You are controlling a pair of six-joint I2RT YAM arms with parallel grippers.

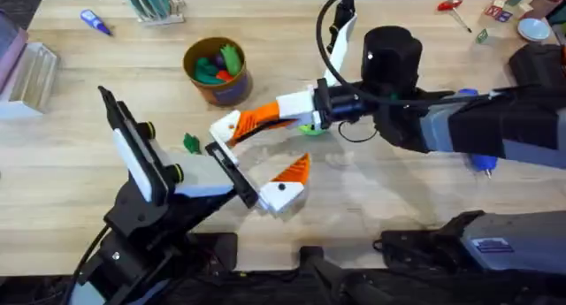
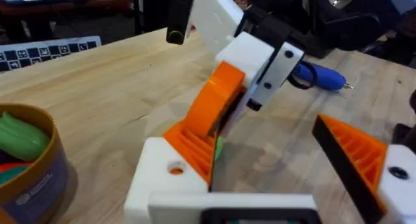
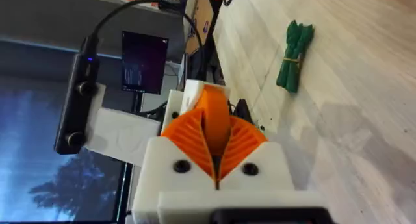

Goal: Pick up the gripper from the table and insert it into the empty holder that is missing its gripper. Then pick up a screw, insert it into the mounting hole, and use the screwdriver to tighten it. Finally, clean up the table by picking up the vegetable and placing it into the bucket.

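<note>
- Right tool (image 1: 265, 118) clamped on the gripper (image 3: 216, 123): orange wedge pinched between its 2 ribbed pads, long axis running out along the fingers, wide end fwd.
- Holder (image 2: 170, 175) = bare white block on left arm's end, low & just ahead of the wedge; in left wrist view the wedge (image 2: 214, 104) slants down, lower end touching the block, seemingly partly seated.
- Left tool (image 1: 256, 159) apart: 1 side bare block, other side carries an orange tip (image 1: 292, 170).
- Next move likely turns on pushing along the wedge's long axis into the block.
- Screwdriver (image 1: 482, 162) lies on the bench (image 1: 389, 208), right arm nearer; vegetable (image 1: 191, 143) near left arm, bucket (image 1: 217, 71) just beyond it.
</note>
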